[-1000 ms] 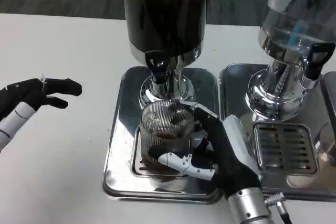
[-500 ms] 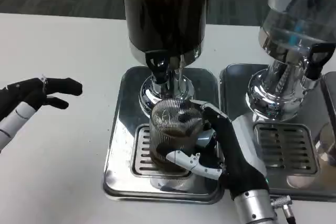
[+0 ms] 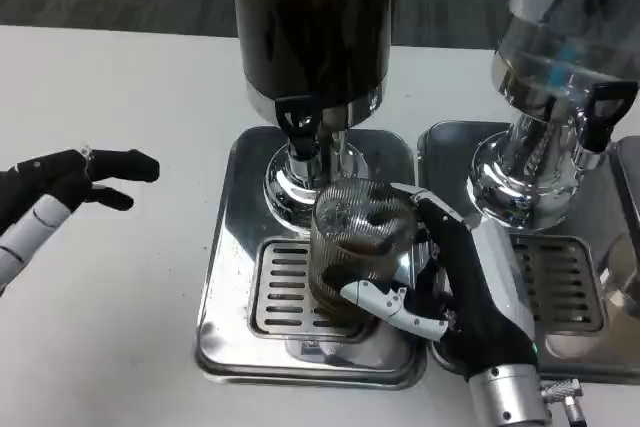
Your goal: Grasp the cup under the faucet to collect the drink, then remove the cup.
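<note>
A ribbed clear cup [image 3: 360,242] with dark drink in its lower half is gripped by my right hand [image 3: 455,292], fingers wrapped round its front and right side. The cup hangs over the right part of the slotted drip grate [image 3: 285,287], right of and below the black faucet tap [image 3: 297,119] of the dark drink dispenser [image 3: 315,22]. My left hand [image 3: 60,192] hovers over the white table at the far left, fingers spread and holding nothing.
The dispenser stands on a steel drip tray [image 3: 225,277]. A second clear dispenser [image 3: 565,57] with a black tap [image 3: 600,112] stands at the right on its own tray with a grate [image 3: 560,282]. Bare white table [image 3: 120,97] lies to the left.
My right hand has carried the cup rightward and a little up, away from under the faucet, baring the left of the grate. The left hand has stayed put.
</note>
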